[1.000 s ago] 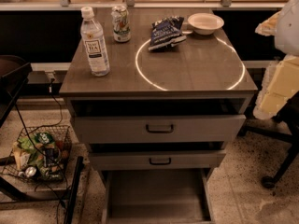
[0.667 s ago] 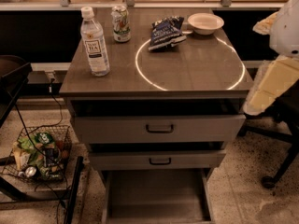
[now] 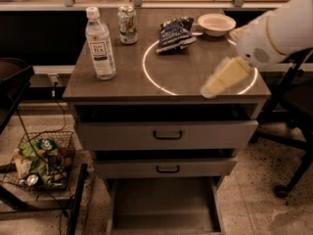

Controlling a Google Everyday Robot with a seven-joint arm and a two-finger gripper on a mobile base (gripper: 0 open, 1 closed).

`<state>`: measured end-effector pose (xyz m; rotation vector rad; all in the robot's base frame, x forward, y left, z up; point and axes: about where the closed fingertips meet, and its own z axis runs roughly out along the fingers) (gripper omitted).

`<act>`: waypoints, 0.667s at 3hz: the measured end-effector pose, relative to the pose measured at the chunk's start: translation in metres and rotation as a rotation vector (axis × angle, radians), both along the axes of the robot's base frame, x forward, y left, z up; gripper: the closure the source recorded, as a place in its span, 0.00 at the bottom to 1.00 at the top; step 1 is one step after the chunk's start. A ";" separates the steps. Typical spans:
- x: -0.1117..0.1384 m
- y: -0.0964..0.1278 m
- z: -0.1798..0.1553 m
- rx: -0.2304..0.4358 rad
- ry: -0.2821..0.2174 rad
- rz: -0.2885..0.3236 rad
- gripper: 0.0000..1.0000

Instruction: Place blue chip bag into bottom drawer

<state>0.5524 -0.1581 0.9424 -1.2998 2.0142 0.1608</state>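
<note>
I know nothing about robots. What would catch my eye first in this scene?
A bright ring of light glows on the cabinet top, with the blue chip bag at its far edge. A bulky white arm reaches in from the right, its pale gripper over the top's front right corner. Below, the bottom drawer stands pulled open.

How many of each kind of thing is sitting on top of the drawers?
1 water bottle
1 drink can
1 blue chip bag
1 white bowl
Total: 4
The claw hovers over the cabinet top, front right corner.
</note>
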 end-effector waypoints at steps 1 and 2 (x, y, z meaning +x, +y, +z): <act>0.064 0.021 0.017 0.126 -0.110 -0.076 0.00; 0.107 0.030 0.048 0.109 -0.230 -0.092 0.00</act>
